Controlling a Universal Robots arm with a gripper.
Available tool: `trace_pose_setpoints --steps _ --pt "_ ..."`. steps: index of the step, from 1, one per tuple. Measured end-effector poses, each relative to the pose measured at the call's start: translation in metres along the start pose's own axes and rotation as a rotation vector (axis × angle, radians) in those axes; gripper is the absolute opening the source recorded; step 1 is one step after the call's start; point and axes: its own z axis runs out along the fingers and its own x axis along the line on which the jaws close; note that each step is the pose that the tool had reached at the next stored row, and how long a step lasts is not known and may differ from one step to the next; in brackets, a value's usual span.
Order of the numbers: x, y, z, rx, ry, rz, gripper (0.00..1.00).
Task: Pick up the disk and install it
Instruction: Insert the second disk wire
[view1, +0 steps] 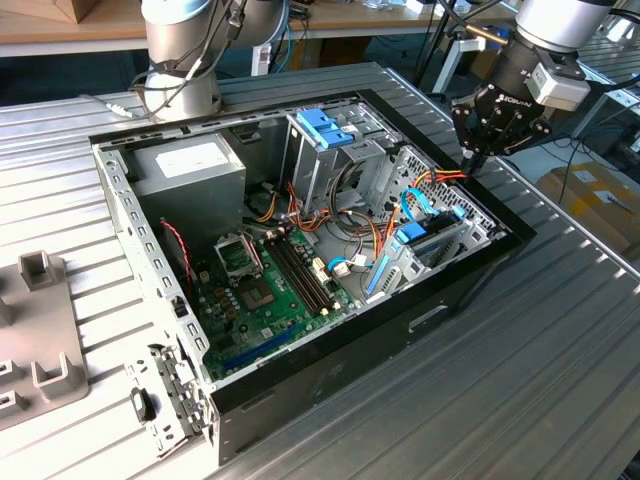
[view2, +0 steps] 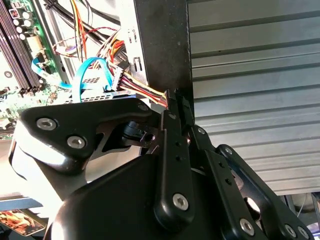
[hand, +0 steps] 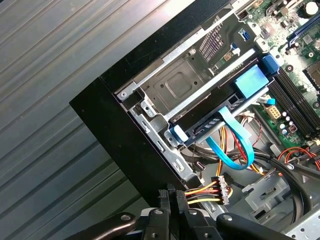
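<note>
Open PC case (view1: 470, 275) lies on the ribbed metal table (view1: 540, 380), motherboard (view1: 270, 290) on its floor, grey PSU box (view1: 190, 165) at far-left corner in ext. view. Disk (view1: 425, 238) already sits in the drive bay at case's right end, blue rails showing, blue data cable (hand: 232, 145) looping off it. Gripper (view1: 476, 152) hovers just above case's far-right rim, fingers clenched together, the red/yellow power wires (hand: 202, 192) pinched btwn them.

open black PC case (view1: 455, 290) on ribbed metal table (view1: 540, 390), green motherboard (view1: 270, 290), grey power-supply box (view1: 190, 165), blue-latched drive cage (view1: 325, 128), blue SATA cable (hand: 235, 150), red-yellow power wires (hand: 202, 191)
</note>
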Motion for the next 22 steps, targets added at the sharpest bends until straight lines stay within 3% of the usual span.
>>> trace_pose_setpoints --steps 14,18,22 --pt "0.0 0.0 -0.0025 -0.0012 0.001 0.003 0.16" --pt "-0.0057 0.0045 -0.0027 -0.001 0.0013 0.003 0.16" --pt "-0.0168 0.0129 -0.0031 0.0001 0.0027 0.002 0.16"
